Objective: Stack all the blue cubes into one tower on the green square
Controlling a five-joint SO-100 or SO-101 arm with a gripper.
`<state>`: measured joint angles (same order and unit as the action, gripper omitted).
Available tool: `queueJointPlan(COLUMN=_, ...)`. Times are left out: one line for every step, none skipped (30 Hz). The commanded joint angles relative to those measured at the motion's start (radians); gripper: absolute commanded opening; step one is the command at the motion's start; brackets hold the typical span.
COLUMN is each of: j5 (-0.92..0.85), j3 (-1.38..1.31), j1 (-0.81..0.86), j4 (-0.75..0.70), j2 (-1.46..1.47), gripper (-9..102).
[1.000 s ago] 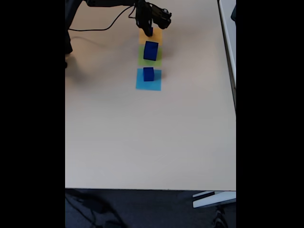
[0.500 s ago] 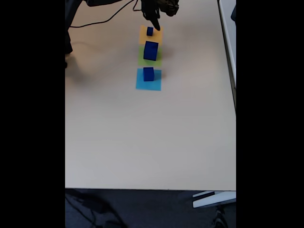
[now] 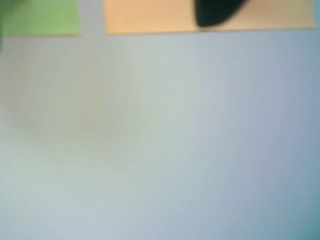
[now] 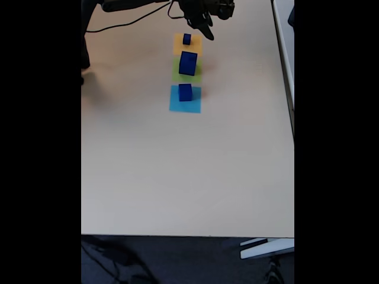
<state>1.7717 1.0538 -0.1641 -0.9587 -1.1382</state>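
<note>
In the fixed view three dark blue cubes stand in a line at the far end of the table. The small one (image 4: pixel 187 39) is on an orange square (image 4: pixel 195 46). The large one (image 4: pixel 188 63) sits on the green square (image 4: pixel 177 74). The medium one (image 4: pixel 185 92) rests on a light-blue square (image 4: pixel 185 105). My gripper (image 4: pixel 201 29) hangs just beyond and right of the small cube, open and holding nothing. The blurred wrist view shows the green square (image 3: pixel 40 17), the orange square (image 3: pixel 150 15) and one dark fingertip (image 3: pixel 217 12).
A black cable (image 4: pixel 127 25) runs across the far left of the beige table (image 4: pixel 189 171). The arm's dark base (image 4: pixel 86 35) stands at the left edge. The table's right edge (image 4: pixel 286 71) is close to the gripper's side.
The gripper was down over the small cube on the orange square. It has since lifted and swung right, leaving the small cube on the orange square. The other cubes have not moved.
</note>
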Motion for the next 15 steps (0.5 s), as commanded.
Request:
queueJointPlan(j5=-0.021, j3=0.044, j1=0.021, j4=0.015, j2=-0.132, gripper=20)
queueJointPlan(j5=-0.025, j3=0.063, j1=0.025, j4=0.018, j2=-0.140, gripper=19)
queueJointPlan(j5=-0.028, j3=0.083, j1=0.029, j4=0.026, j2=-0.149, gripper=19)
queueJointPlan(j5=-0.031, j3=0.103, j1=0.031, j4=0.034, j2=-0.156, gripper=19)
queueJointPlan(j5=-0.032, j3=0.121, j1=0.031, j4=0.043, j2=-0.163, gripper=18)
queueJointPlan(j5=-0.032, j3=0.143, j1=0.032, j4=0.054, j2=-0.170, gripper=18)
queueJointPlan(j5=-0.032, j3=0.164, j1=0.032, j4=0.063, j2=-0.179, gripper=18)
queueJointPlan(j5=-0.032, j3=0.179, j1=0.032, j4=0.067, j2=-0.184, gripper=18)
queueJointPlan(j5=-0.037, j3=0.190, j1=0.034, j4=0.072, j2=-0.189, gripper=18)
queueJointPlan(j5=-0.046, j3=0.192, j1=0.037, j4=0.072, j2=-0.190, gripper=18)
queueJointPlan(j5=-0.054, j3=0.193, j1=0.040, j4=0.069, j2=-0.192, gripper=18)
queueJointPlan(j5=-0.061, j3=0.199, j1=0.043, j4=0.069, j2=-0.195, gripper=18)
queueJointPlan(j5=-0.067, j3=0.210, j1=0.048, j4=0.069, j2=-0.199, gripper=18)
queueJointPlan(j5=-0.072, j3=0.221, j1=0.051, j4=0.069, j2=-0.206, gripper=18)
queueJointPlan(j5=-0.075, j3=0.232, j1=0.054, j4=0.069, j2=-0.212, gripper=18)
